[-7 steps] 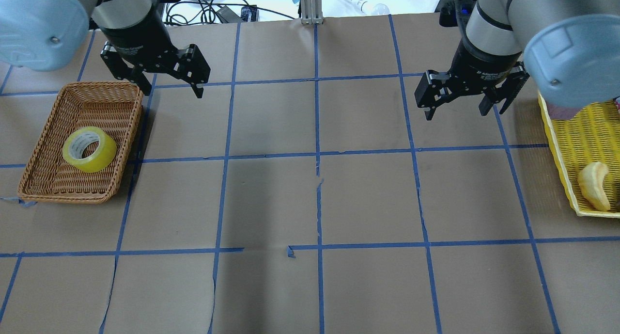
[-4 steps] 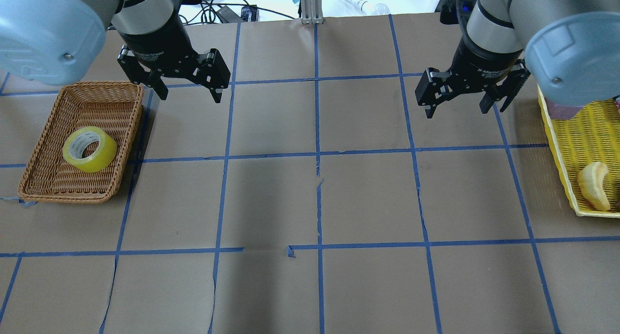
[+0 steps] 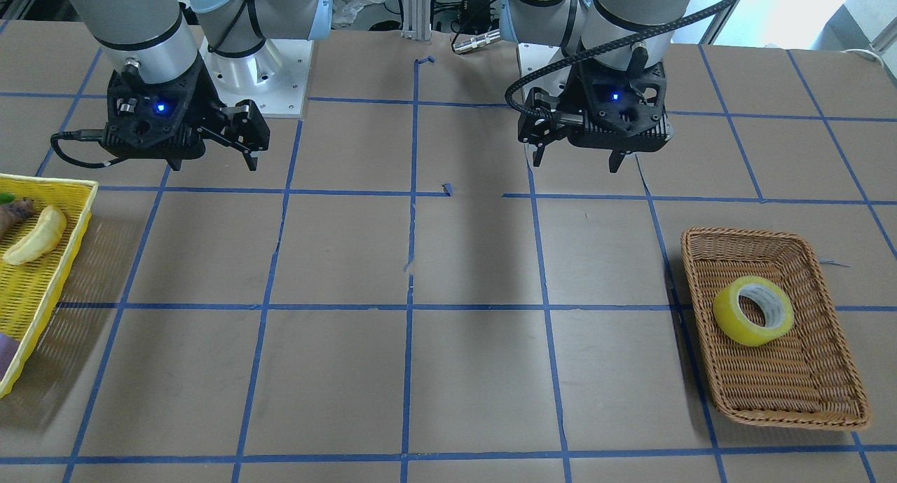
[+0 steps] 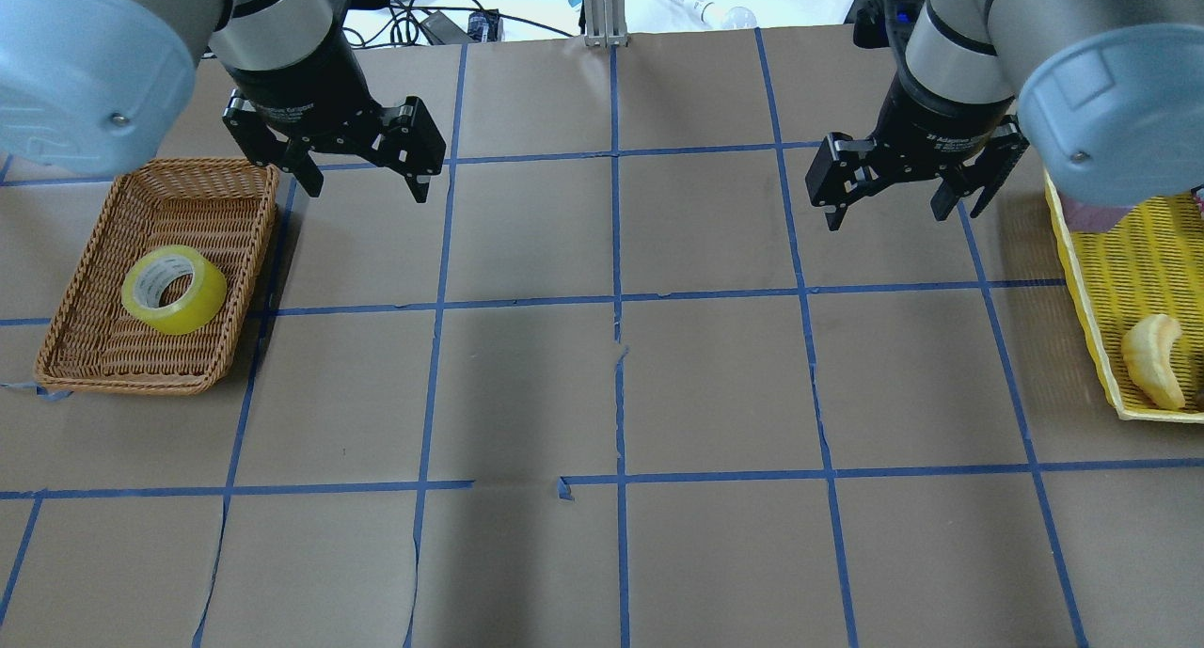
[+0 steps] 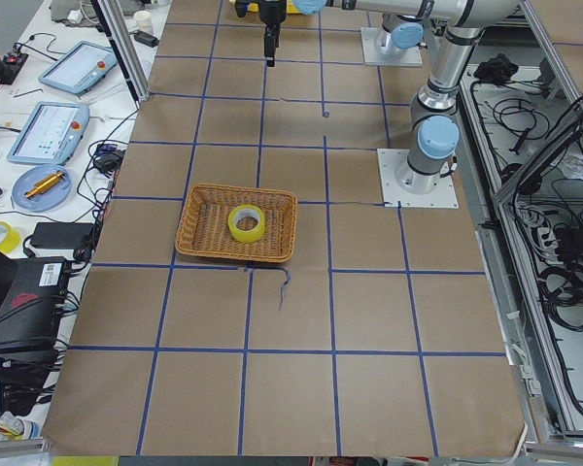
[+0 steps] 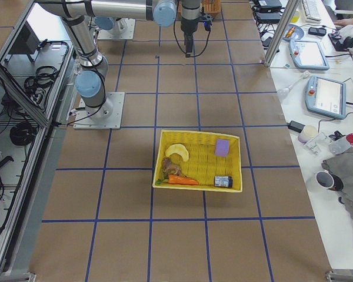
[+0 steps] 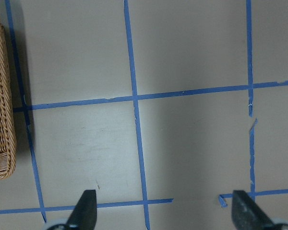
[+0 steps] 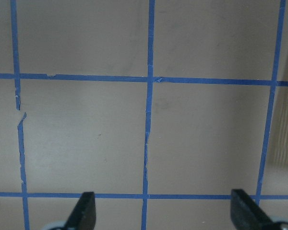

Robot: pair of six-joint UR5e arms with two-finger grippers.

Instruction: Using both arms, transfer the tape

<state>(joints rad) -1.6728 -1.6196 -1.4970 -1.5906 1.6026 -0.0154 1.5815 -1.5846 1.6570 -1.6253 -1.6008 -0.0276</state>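
Yellow tape (image 4: 173, 290) lies in basket (image 4: 89, 371) beside left gripper (image 4: 362, 176) — both grippers' fingers apart, right gripper (image 4: 884, 208) empty — I'd centre fingers across its rim

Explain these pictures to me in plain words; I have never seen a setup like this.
Two robot arms work at a brown table marked with blue tape lines. Each ends in a two-finger pincer: the left pincer and the right pincer, both open and holding nothing. One camera looks from behind the robot, one faces it, two watch from the table's ends, and one sits on each wrist looking down between the fingers. A yellow tape roll lies in a wicker basket. A yellow tray holds a banana and other items.
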